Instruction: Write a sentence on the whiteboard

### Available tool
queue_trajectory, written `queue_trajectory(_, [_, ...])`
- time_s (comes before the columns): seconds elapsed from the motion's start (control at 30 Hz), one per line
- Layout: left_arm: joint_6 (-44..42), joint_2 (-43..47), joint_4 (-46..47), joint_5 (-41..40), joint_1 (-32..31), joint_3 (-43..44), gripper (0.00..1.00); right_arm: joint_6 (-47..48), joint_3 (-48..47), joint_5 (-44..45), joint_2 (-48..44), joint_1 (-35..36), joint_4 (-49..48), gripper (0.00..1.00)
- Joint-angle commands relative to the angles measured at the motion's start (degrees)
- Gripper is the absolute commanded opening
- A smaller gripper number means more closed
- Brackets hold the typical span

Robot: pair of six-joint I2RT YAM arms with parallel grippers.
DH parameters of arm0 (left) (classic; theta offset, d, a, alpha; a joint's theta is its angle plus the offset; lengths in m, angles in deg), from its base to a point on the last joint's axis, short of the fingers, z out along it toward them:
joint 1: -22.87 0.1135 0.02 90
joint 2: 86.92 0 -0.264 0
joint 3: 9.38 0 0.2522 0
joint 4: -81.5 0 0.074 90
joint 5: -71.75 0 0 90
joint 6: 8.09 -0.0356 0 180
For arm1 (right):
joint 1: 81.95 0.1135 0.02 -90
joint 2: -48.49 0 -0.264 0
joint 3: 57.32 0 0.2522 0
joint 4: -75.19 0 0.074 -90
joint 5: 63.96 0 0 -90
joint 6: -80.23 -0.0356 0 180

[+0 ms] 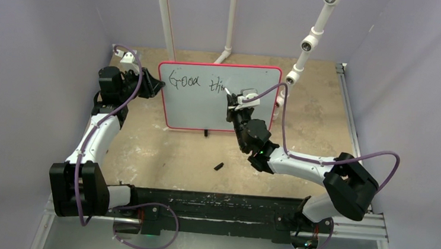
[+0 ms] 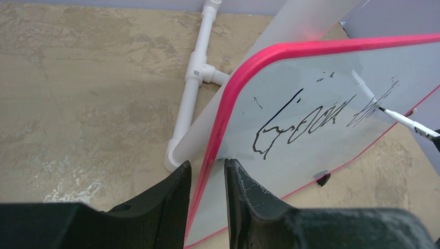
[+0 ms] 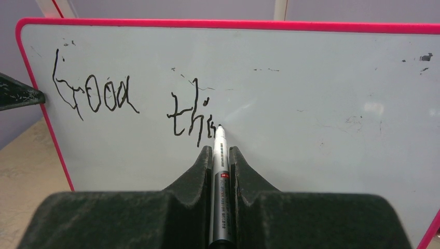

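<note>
Overhead, the whiteboard (image 1: 207,108) stands upright toward the far side of the tan table (image 1: 162,155), between the two arms. The unfinished sentence (image 1: 194,82) runs along the upper part of the board. The left gripper (image 1: 157,87) meets the board's left rim. The right gripper (image 1: 232,96) is at the board's face, just right of the writing. A small black piece (image 1: 219,166) lies on the table in front of the board, well apart from it.

Left wrist view: the left gripper (image 2: 207,168) is clamped on the pink rim, one finger on each side of the board. A white pipe (image 2: 194,88) lies on the table behind the board.

Right wrist view: the right gripper (image 3: 220,153) is clamped on a marker (image 3: 221,176), whose black tip touches the board. The legible writing reads "Good" and then "thi", with the tip at the last stroke. Small print on the marker's silver barrel is too fine to read.
</note>
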Motion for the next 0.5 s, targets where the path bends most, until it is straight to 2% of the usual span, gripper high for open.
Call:
queue_trajectory(0.0, [-0.84,1.08,1.14,-0.17,-0.05,-0.13,0.29,1.21,-1.63,2.98,-1.36,-0.17,-3.18,0.00])
queue_trajectory(0.47, [-0.66,1.06,1.30,0.07,-0.03,-0.18,0.29,-0.84,0.49,5.26,-2.79,-0.23,-0.74,0.00])
